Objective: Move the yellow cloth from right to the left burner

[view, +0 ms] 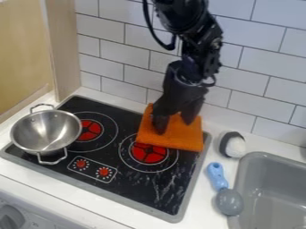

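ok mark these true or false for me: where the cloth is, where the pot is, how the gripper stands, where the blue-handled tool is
1. The cloth overlaps the right burner. True.
2. The pot is in the sink. False: it is at the left side of the stove.
3. The gripper has its fingers apart at the cloth. True.
4. The blue-handled tool lies on the stove. False: it lies on the counter, between stove and sink.
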